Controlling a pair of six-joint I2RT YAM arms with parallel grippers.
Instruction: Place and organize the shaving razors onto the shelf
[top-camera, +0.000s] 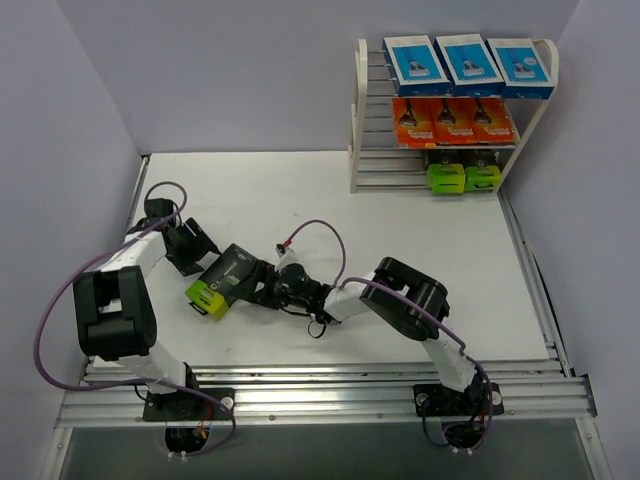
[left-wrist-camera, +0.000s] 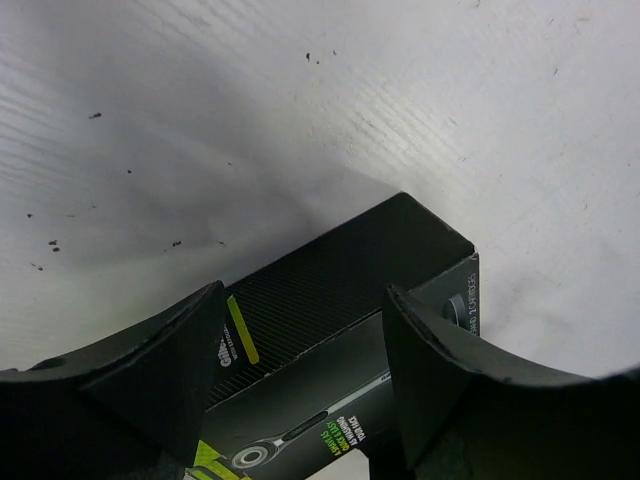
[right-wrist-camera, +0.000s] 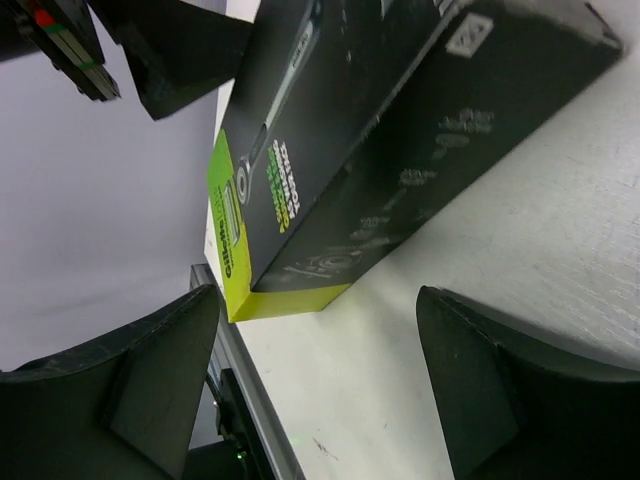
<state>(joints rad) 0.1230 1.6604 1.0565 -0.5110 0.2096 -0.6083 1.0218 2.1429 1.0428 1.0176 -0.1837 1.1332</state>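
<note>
One black razor pack with a lime-green end (top-camera: 225, 280) lies in the middle-left of the table, between my two grippers. My left gripper (top-camera: 205, 258) is at its black end, open. In the left wrist view the pack (left-wrist-camera: 330, 280) runs slantwise past both fingertips, just beyond my left gripper (left-wrist-camera: 305, 340). My right gripper (top-camera: 257, 290) is open beside the pack's right side. The right wrist view shows the pack (right-wrist-camera: 370, 130) ahead of my right gripper (right-wrist-camera: 318, 340), with only table between the fingers. The shelf (top-camera: 358, 120) holds three blue packs (top-camera: 470, 62), three orange packs (top-camera: 452, 120) and two black-and-green packs (top-camera: 463, 178).
The shelf stands at the table's far right corner, against the back wall. An aluminium rail (top-camera: 330, 385) runs along the near edge, and it also shows in the right wrist view close to the pack's green end. Purple cables loop over both arms.
</note>
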